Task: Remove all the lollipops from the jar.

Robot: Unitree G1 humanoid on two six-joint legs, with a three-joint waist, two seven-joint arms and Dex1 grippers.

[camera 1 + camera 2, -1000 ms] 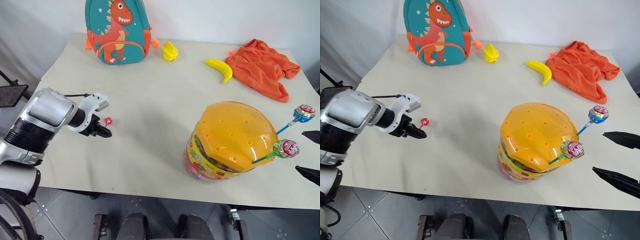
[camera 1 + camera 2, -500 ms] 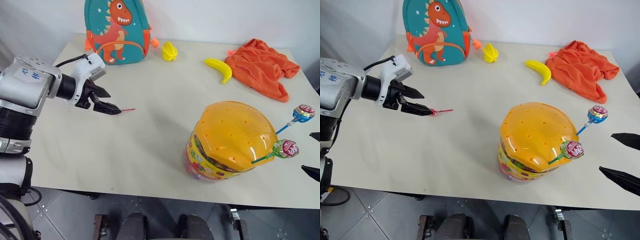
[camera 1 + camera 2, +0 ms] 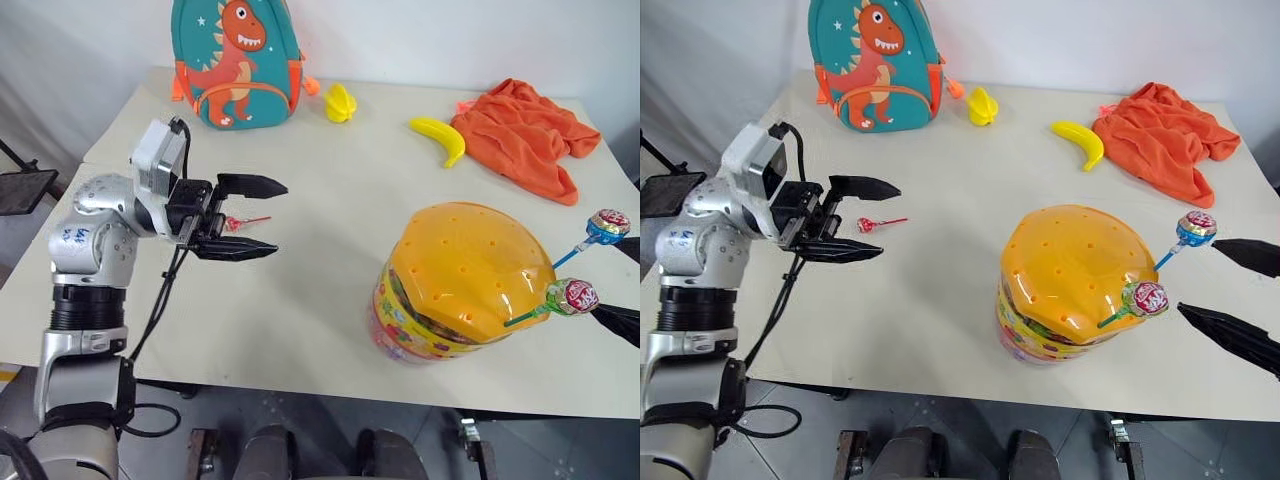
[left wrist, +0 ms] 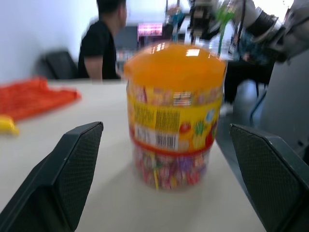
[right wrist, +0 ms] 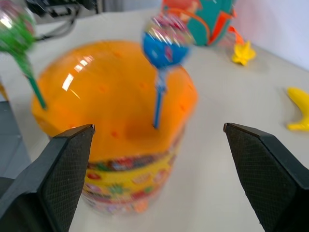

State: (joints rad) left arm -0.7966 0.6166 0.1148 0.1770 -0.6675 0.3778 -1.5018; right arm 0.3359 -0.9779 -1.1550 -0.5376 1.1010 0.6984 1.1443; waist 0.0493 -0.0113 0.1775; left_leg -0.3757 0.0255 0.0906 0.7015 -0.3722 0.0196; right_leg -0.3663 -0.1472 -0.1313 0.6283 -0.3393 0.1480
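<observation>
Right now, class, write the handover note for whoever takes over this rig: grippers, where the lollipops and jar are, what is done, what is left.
Left gripper: open, holding nothing, above the table.
Right gripper: open, beside the jar, holding nothing.
Done: the red-stick lollipop lies on the table, out of the jar.
Left: the blue-stick lollipop and the green-stick lollipop are stuck in the jar's orange lid; pull both out.
</observation>
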